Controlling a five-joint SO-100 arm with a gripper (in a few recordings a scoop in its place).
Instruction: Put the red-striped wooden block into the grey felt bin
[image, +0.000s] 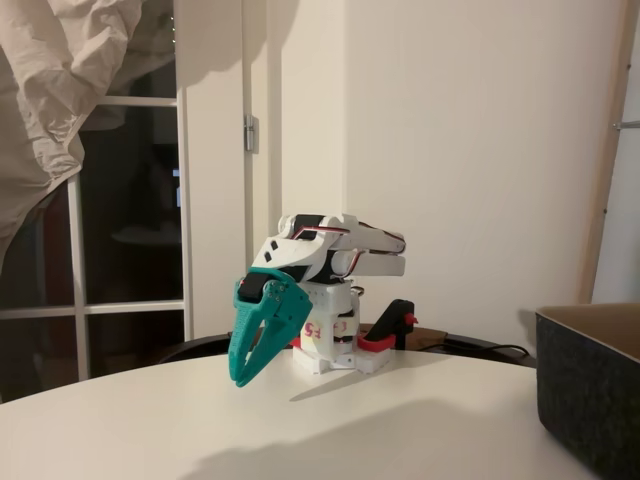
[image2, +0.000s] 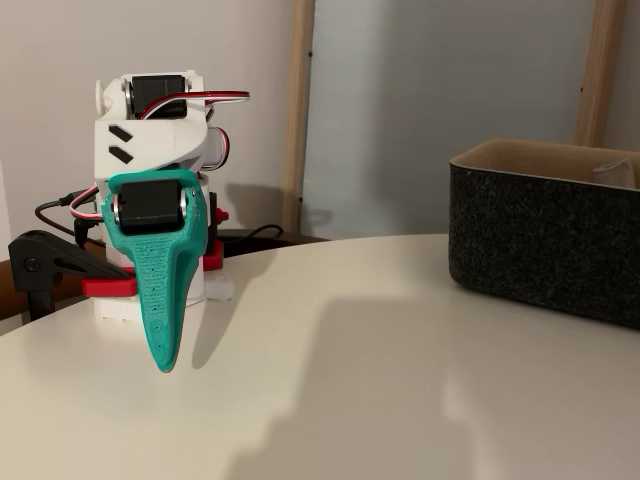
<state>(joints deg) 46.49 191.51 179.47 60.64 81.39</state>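
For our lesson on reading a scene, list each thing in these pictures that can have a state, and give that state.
Gripper: shut, empty, tip pointing down just above the table.
Arm: folded low over its base.
Bin: upright on the table, open at the top; what lies inside cannot be told.
Table: bare between arm and bin.
Red clamp: holding the arm's base at the table edge.

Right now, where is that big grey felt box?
The grey felt bin stands on the white table at the right edge in both fixed views, well apart from the teal tool.
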